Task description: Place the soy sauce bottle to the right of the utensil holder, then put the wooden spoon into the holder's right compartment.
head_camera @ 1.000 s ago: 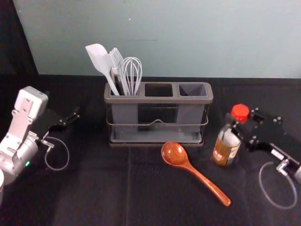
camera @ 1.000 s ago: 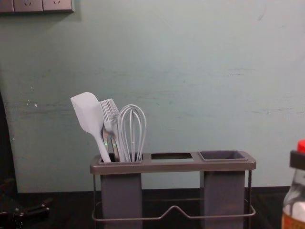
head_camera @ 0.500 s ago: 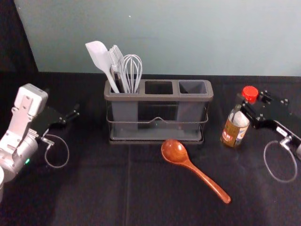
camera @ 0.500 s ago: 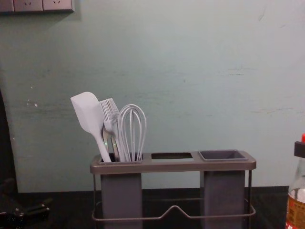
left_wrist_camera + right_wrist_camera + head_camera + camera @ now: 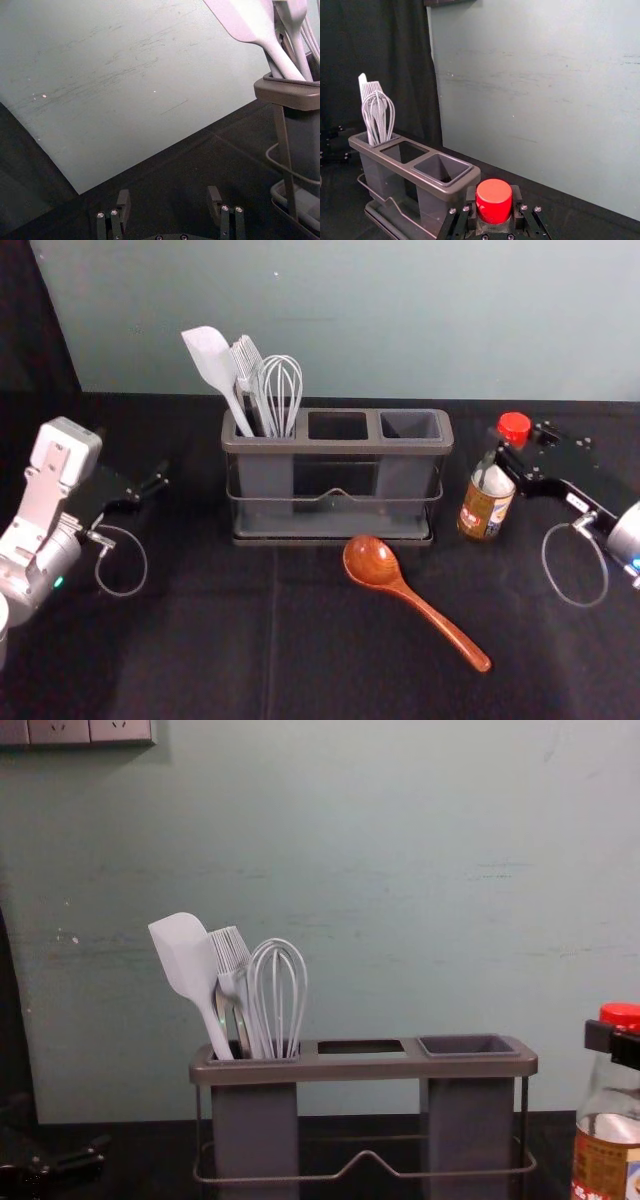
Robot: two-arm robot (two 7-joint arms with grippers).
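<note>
Bottle [image 5: 485,502]: shifted left since the earlier frame, nearer the holder [image 5: 335,451]; it was upright, to the holder's right.
Right gripper [image 5: 511,457]: was closed around the bottle's neck, just below the red cap [image 5: 515,427].
Left gripper [image 5: 158,484]: was parked left of the holder, fingers [image 5: 123,202] apart.
Spoon [image 5: 425,609]: lay on the table [image 5: 200,640] in front of the holder.

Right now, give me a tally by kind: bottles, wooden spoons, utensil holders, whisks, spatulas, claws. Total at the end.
Soy sauce bottle: 1
Wooden spoon: 1
Utensil holder: 1
Whisk: 1
Spatula: 1
Claws: 2, left claw and right claw
Total: 7
</note>
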